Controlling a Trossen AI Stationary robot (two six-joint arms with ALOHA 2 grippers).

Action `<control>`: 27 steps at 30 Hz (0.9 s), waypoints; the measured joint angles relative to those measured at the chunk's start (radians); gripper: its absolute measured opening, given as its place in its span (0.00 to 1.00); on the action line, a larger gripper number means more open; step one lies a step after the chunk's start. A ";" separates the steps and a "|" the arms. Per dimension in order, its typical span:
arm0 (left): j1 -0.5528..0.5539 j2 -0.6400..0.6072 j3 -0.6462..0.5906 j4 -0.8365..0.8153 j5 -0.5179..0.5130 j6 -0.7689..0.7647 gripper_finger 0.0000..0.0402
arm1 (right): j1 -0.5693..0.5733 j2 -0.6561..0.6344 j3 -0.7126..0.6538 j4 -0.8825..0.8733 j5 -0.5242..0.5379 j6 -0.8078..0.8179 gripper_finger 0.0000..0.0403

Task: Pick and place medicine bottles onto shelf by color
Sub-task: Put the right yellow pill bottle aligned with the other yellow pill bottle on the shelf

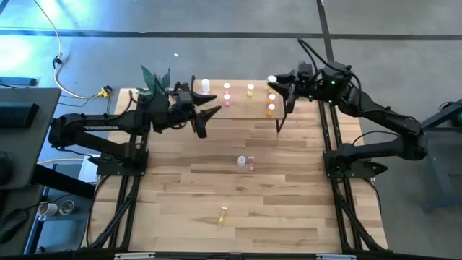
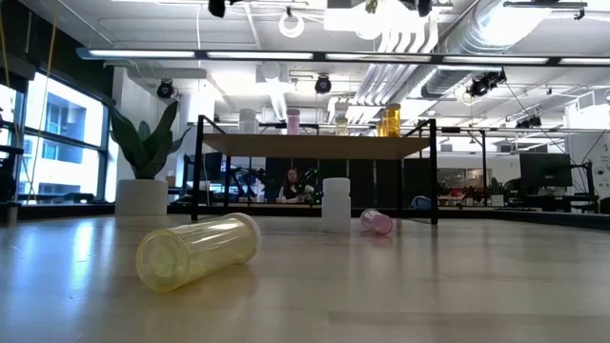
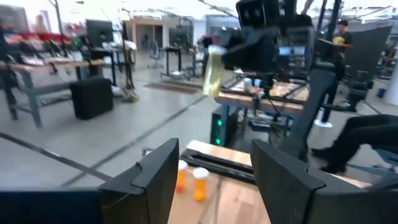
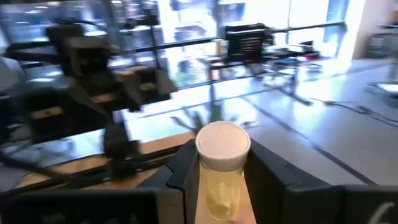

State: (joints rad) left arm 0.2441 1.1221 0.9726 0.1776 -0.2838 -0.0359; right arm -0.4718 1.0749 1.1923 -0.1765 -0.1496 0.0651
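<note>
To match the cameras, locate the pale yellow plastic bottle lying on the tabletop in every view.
High view: pale yellow plastic bottle low in the picture, near centre.
Low view: foreground, left of centre, on its side.
Left wrist view: absent.
Right wrist view: absent; the right claw holds another yellow bottle.
Shared landmark: light-wood shelf on black legs, beyond it.

— What did your left wrist camera give you?

— My left gripper (image 3: 214, 180) had its two dark fingers (image 3: 155, 177) standing apart with nothing between them. Past them stood two orange bottles (image 3: 200, 183) with white caps, upright and side by side on the light-wood shelf (image 3: 239, 205).

— Anything farther off?

— The right gripper (image 3: 249, 46), holding a pale yellow bottle (image 3: 213, 70) up above the shelf. A person (image 3: 367, 134) sat off to one side.
</note>
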 joint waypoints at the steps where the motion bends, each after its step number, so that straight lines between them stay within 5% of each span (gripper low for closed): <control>1: 0.009 -0.012 0.000 -0.001 0.000 0.013 0.47 | 0.003 -0.006 0.000 -0.016 0.035 0.005 0.23; 17: 0.127 -0.127 0.000 -0.001 0.000 0.099 0.47 | 0.228 0.119 -0.025 -0.090 0.663 0.198 0.23; 27: 0.130 -0.128 0.000 -0.011 0.000 0.207 0.47 | 0.367 0.291 -0.051 0.088 0.959 0.330 0.23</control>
State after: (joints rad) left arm 0.3737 0.9939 0.9726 0.1664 -0.2840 0.1714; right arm -0.1045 1.3662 1.1412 -0.0885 0.8095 0.3954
